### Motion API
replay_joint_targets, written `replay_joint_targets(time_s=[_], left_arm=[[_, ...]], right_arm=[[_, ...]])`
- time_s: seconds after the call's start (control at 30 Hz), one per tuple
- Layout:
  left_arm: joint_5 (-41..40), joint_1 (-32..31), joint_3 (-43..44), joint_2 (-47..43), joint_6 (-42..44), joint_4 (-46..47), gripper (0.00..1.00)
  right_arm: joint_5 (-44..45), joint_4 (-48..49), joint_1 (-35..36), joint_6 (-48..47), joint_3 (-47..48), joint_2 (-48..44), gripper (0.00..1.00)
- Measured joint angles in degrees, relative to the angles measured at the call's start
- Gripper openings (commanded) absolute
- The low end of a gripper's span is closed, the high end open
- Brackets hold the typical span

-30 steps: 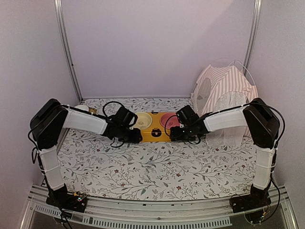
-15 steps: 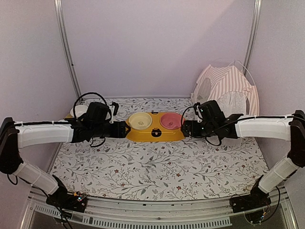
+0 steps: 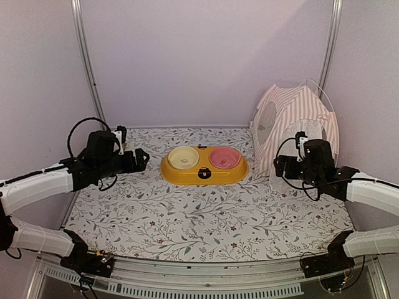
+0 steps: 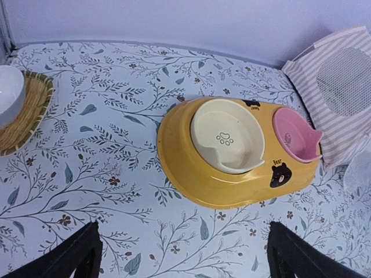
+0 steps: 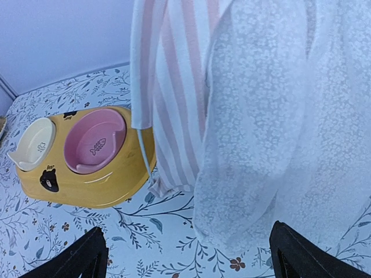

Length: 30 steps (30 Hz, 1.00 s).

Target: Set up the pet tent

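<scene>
The pet tent point(image 3: 293, 124), a pink-and-white striped fabric teepee with thin white poles, stands at the back right against the wall. Its sheer lace curtain point(image 5: 272, 116) and striped side point(image 5: 168, 87) fill the right wrist view. My right gripper point(image 3: 278, 166) hovers just in front of the tent's left side, open point(image 5: 185, 255), nothing between its fingers. My left gripper point(image 3: 141, 158) is far from the tent, at the left of the table. It is open point(image 4: 182, 255) over bare cloth and holds nothing. The tent's striped corner point(image 4: 342, 104) shows in the left wrist view.
A yellow double pet feeder point(image 3: 204, 166) with a cream bowl point(image 4: 223, 136) and a pink bowl point(image 4: 293, 136) sits mid-table between the grippers, its right end close to the tent's foot. A woven basket point(image 4: 32, 116) holding a white bowl is at the far left. Floral cloth point(image 3: 206, 212) covers the table.
Both grippers have opened off the ends of the yellow feeder and drawn back, the left to the left and the right toward the tent. The feeder stays put.
</scene>
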Motion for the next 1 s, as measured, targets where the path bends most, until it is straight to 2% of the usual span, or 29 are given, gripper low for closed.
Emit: replay_joint_targets(time_s=[0.2,0.3,0.43,0.53,0.67,0.87,1.0], left_arm=[[0.2,4.0,-1.4,-3.4,-1.1,-2.0,1.00],[0.0,5.2,-1.9,-5.0,-1.4,-2.6,1.00],[-2.7,5.8,-1.9,-5.9,-1.6,-3.8,1.00],[-5.0,6.3,-2.1,-6.5,-1.4,-4.4,0.99],[-6.3,7.0,-3.3,-7.4,0.3,-4.2,0.99],[-7.1,7.9,-5.4,-7.8,4.2,-1.4,1.00],[-7.0,8.8,-8.4,-9.5,7.4,2.3,0.99]], right_arm=[[0.7,6.6,-7.5,-4.6,-9.6,-10.4,0.99],[0.4,11.1,-14.0,-6.4,-14.6,-15.0,0.99],[-0.5,18.9,-22.0,-8.4,-19.6,-15.8,0.99],[-1.1,26.1,-26.1,-9.2,-22.3,-12.5,0.99],[-1.2,37.0,-29.0,-10.7,-23.0,-3.0,0.99],[-1.5,54.4,-29.8,-15.0,-24.5,10.7,0.99],[-2.6,63.4,-29.9,-16.9,-24.8,14.3,0.99]])
